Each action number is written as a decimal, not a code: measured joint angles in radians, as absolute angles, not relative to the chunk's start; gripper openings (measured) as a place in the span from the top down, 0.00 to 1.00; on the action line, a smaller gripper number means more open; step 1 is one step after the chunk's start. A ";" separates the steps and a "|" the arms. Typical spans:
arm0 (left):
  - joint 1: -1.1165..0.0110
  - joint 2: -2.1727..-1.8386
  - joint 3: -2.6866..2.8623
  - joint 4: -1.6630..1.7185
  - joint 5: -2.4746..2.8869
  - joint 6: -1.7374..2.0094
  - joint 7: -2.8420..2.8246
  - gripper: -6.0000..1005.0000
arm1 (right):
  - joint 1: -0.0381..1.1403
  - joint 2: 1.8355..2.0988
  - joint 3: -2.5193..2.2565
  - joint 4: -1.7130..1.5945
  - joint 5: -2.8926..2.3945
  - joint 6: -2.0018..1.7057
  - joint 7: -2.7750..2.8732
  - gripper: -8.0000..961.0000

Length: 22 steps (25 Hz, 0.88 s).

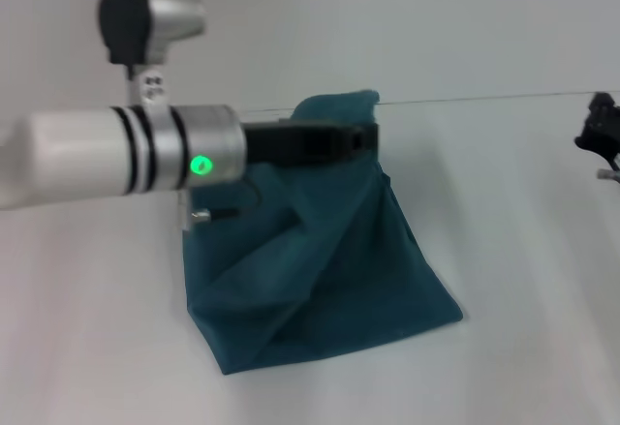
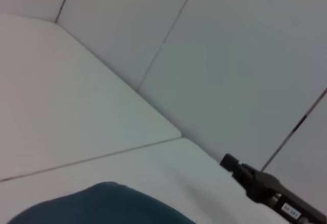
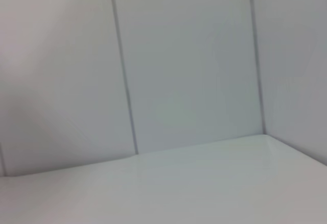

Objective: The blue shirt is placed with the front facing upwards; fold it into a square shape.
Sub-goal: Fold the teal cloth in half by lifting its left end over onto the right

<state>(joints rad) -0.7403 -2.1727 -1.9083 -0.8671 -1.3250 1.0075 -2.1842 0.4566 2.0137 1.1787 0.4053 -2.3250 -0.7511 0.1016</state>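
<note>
The blue shirt point(image 1: 320, 270) is bunched and lifted into a tent shape, with its lower folds resting on the white table point(image 1: 523, 251). No lettering shows, only plain teal cloth. My left arm reaches in from the left, and my left gripper point(image 1: 366, 139) is shut on the shirt's raised top edge. A rounded bit of the shirt point(image 2: 102, 206) also shows in the left wrist view. My right gripper point(image 1: 601, 135) hangs at the far right edge, well away from the shirt, and it appears again as a black tip point(image 2: 255, 183) in the left wrist view. The right wrist view shows no shirt.
A seam in the tabletop runs just behind the lifted shirt, with panelled white walls point(image 3: 179, 81) beyond the table. Bare tabletop lies left, right and in front of the cloth.
</note>
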 joint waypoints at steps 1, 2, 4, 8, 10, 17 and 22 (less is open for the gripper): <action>-0.746 -2.173 -1.882 -0.850 -1.339 0.983 -2.179 0.93 | 0.454 2.012 1.180 0.406 -2.325 -0.751 0.102 0.97; -0.750 -2.173 -1.857 -0.837 -1.355 0.961 -2.175 0.92 | 0.452 2.012 1.180 0.406 -2.325 -0.751 0.102 0.97; -0.758 -2.174 -1.794 -0.810 -1.396 0.911 -2.167 0.92 | 0.451 2.011 1.180 0.406 -2.326 -0.747 0.102 0.97; -0.781 -2.175 -1.678 -0.731 -1.525 0.830 -2.105 0.91 | 0.454 2.010 1.176 0.404 -2.334 -0.734 0.102 0.97; -0.798 -2.175 -1.638 -0.690 -1.588 0.809 -2.067 0.90 | 0.458 2.010 1.179 0.404 -2.349 -0.720 0.102 0.97; -0.782 -2.175 -1.548 -0.669 -1.785 0.774 -1.932 0.88 | 0.464 2.010 1.179 0.404 -2.370 -0.706 0.101 0.97; -0.698 -2.175 -1.468 -0.727 -1.914 0.712 -1.708 0.76 | 0.448 1.997 1.177 0.415 -2.523 -0.710 0.163 0.97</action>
